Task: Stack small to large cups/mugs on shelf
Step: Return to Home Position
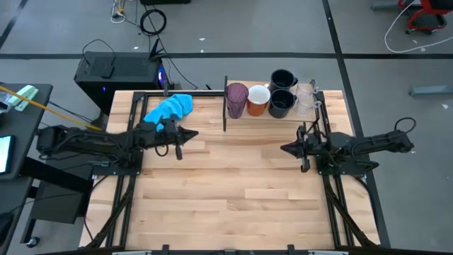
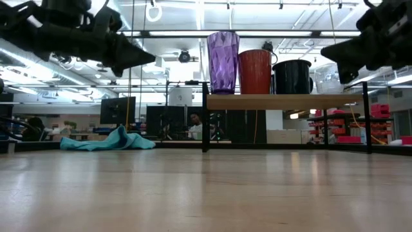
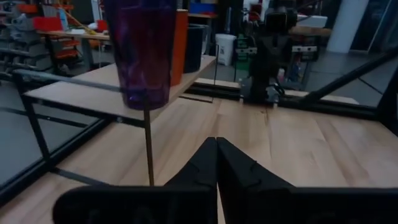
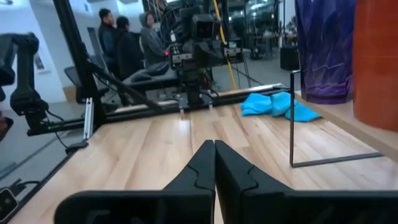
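- Purple tumbler (image 1: 236, 100), orange mug (image 1: 258, 99), black mugs (image 1: 282, 103), clear cups (image 1: 306, 98) together on shelf (image 2: 283, 101) at one o'clock;
- Left gripper (image 1: 191, 134) at nine o'clock, fingers together;
- Right gripper (image 1: 286, 149) at three o'clock, fingers together.

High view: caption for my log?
Left gripper and right gripper hover shut over the table; purple tumbler, orange mug, black mugs, clear cups on the shelf.

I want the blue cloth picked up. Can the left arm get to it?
Probably yes. The blue cloth lies in the open close beside the left gripper, with nothing standing between them. The gripper is shut, so it would need to open first.
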Action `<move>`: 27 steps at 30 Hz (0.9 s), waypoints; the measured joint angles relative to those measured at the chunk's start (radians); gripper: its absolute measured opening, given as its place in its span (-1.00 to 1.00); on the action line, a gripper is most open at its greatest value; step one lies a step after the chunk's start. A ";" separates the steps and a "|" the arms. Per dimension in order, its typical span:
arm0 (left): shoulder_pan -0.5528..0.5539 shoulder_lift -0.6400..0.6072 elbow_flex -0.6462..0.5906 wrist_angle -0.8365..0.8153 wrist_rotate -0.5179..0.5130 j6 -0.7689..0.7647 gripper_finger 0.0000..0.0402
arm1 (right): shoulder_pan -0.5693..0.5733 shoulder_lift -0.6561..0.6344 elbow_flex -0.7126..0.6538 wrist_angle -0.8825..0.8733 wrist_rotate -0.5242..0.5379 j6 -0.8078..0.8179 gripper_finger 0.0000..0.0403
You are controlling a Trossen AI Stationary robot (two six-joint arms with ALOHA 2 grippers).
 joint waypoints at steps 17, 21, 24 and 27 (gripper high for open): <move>0.043 -0.245 -0.257 0.113 -0.011 -0.058 -0.95 | -0.001 -0.012 -0.032 0.015 0.001 0.025 -0.92; 0.086 -0.332 -0.257 -0.007 -0.013 -0.086 -0.97 | -0.001 -0.012 -0.032 0.014 0.001 0.021 -0.91; 0.101 -0.405 -0.257 -0.110 0.006 -0.112 -0.97 | -0.001 -0.012 -0.032 0.013 0.001 0.021 -0.92; 0.102 -0.481 -0.257 -0.231 0.016 -0.123 -0.96 | -0.001 -0.011 -0.032 0.013 0.001 0.021 -0.92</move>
